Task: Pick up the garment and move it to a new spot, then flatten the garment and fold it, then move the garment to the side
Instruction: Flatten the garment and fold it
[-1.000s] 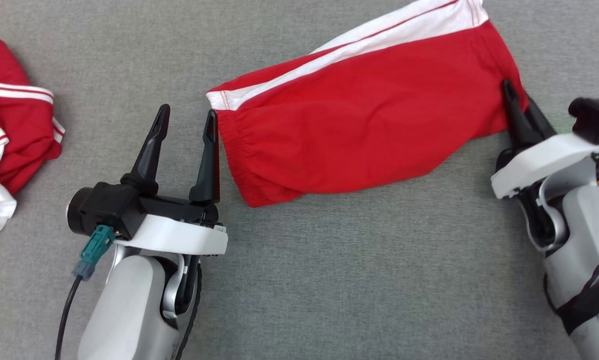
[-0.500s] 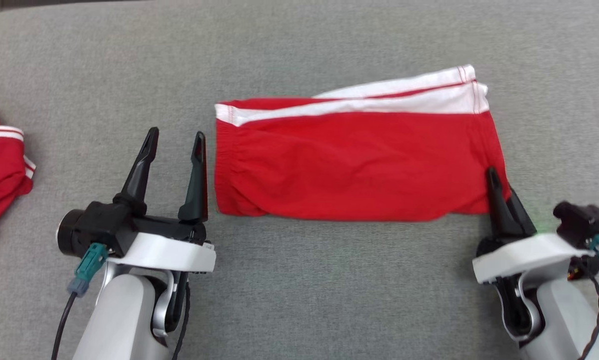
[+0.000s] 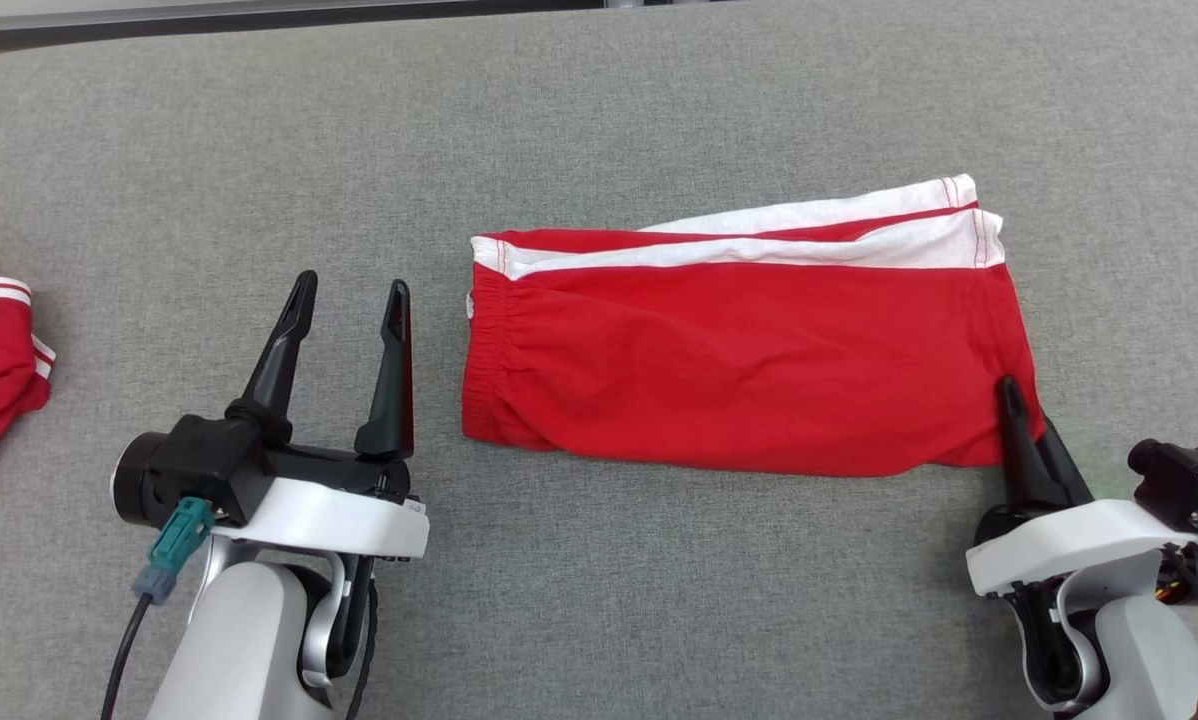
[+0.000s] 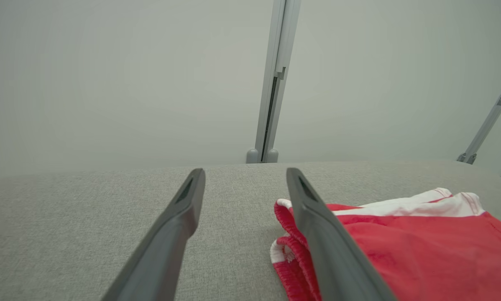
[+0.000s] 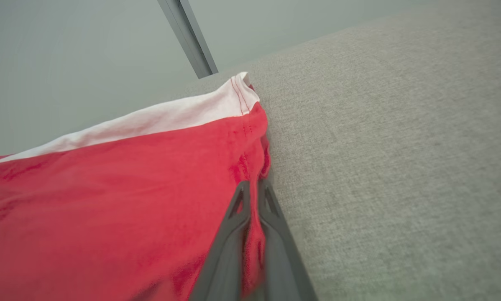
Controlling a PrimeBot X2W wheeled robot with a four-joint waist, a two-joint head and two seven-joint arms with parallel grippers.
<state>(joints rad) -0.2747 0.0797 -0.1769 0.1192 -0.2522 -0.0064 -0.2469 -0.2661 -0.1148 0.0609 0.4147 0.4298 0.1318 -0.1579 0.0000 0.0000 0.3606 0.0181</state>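
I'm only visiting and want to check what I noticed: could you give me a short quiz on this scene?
1. True or false: the left pincer grips the red shorts.
2. Which corner of the shorts does the right pincer pinch? A: near right. B: far left. C: far right.
3. Fill in: the stripe along the shorts' far edge is ____.

Key: 1. False, it stands open beside them. 2. A. 3. White.
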